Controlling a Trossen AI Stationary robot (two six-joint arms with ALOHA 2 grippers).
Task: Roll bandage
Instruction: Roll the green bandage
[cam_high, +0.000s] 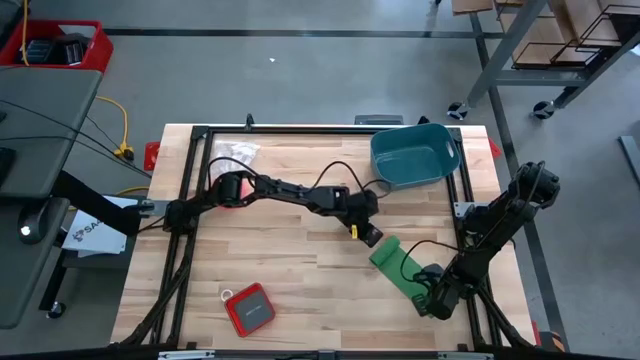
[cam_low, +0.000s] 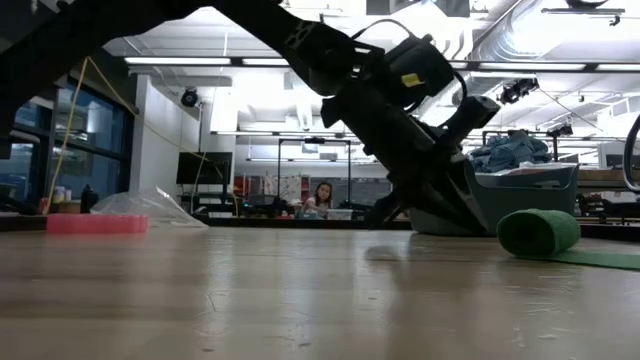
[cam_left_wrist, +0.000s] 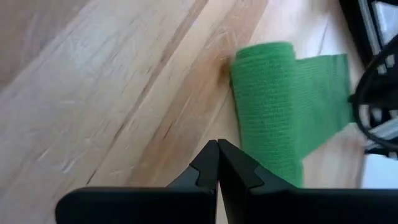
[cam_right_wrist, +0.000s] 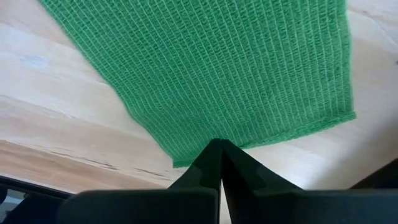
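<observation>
Wooden table (cam_high: 300, 270): half-rolled bandage (cam_high: 398, 265), flat tail toward right hand (cam_high: 437, 305).

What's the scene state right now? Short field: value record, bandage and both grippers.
bandage: green bandage, partly rolled; roll at one end, flat tail toward the right gripper
left gripper: left gripper shut, beside the roll, holding nothing
right gripper: right gripper shut, at the tail's end edge; contact unclear
table: wooden table
other: teal tub, red case
</observation>
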